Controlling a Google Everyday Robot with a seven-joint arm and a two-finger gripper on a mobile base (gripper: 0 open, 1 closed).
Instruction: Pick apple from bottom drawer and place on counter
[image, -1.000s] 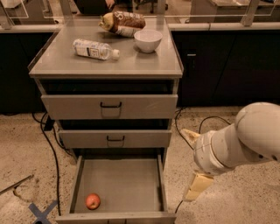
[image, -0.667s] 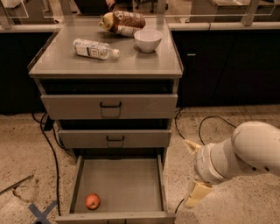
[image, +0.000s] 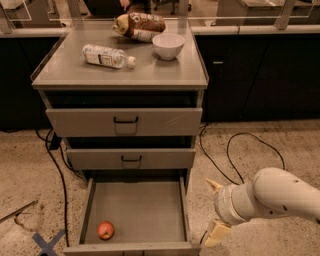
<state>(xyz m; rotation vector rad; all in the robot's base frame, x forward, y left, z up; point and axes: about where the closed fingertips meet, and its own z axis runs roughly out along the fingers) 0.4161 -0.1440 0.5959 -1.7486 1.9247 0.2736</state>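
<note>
The apple (image: 105, 230), small and red-orange, lies in the front left corner of the open bottom drawer (image: 142, 207). The two upper drawers are slightly ajar. The counter (image: 160, 72) is the cabinet's grey top. My gripper (image: 214, 209) hangs low to the right of the bottom drawer, outside its right wall, at the end of my white arm (image: 272, 194). Its two yellowish fingertips (image: 218, 233) are spread apart and hold nothing. The gripper is well right of the apple.
On the counter lie a plastic bottle (image: 107, 56), a white bowl (image: 168, 46) and a snack bag (image: 140, 26). Black cables (image: 235, 150) run over the speckled floor on both sides of the cabinet. Blue tape (image: 47, 242) marks the floor at lower left.
My arm and gripper have moved down, closer to the floor beside the bottom drawer. The apple and the things on the counter have not moved.
</note>
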